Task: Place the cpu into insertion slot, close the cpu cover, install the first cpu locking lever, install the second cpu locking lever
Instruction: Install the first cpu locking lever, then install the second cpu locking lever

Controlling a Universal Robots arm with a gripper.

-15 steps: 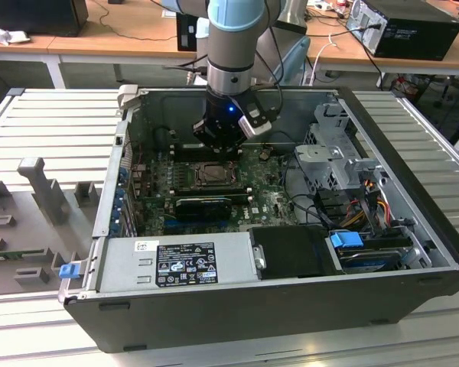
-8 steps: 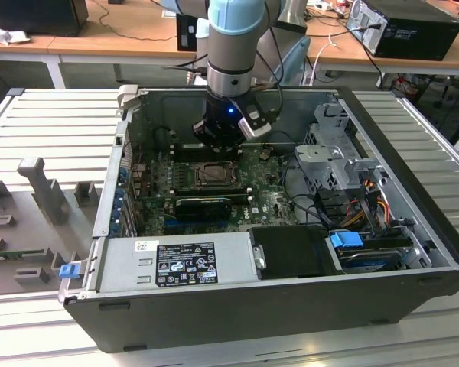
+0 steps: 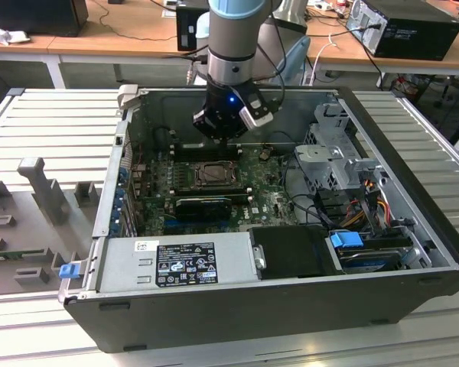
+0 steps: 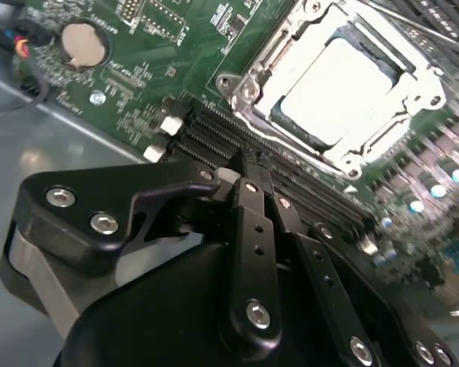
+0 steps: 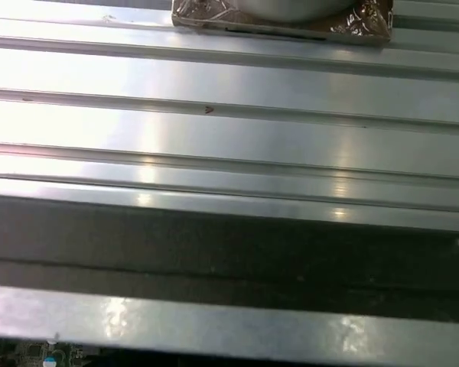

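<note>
Hovering my gripper (image 4: pixel 249 164) over the memory slots (image 4: pixel 214 138), fingers pressed together, empty.
Cpu (image 4: pixel 340 88) sits in insertion slot (image 3: pixel 213 174) w/ cpu cover (image 4: pixel 252 84) around it, just beyond fingertips.

A counter (image 3: pixel 53 122) of ribbed, pale grey aluminium profiles is seen in the exterior view, its grooves running across the scene. Grey moulded holders (image 3: pixel 38 191) are set on it at the exterior view's left. Behind it, wooden desks (image 3: pixel 99 30) with white legs are ranged, strewn with cables (image 3: pixel 138 15) and bearing a black computer case (image 3: pixel 413 27) at the exterior view's right. The ribbed profiles (image 5: pixel 229 138) are shown brightly lit in the first wrist view.
</note>
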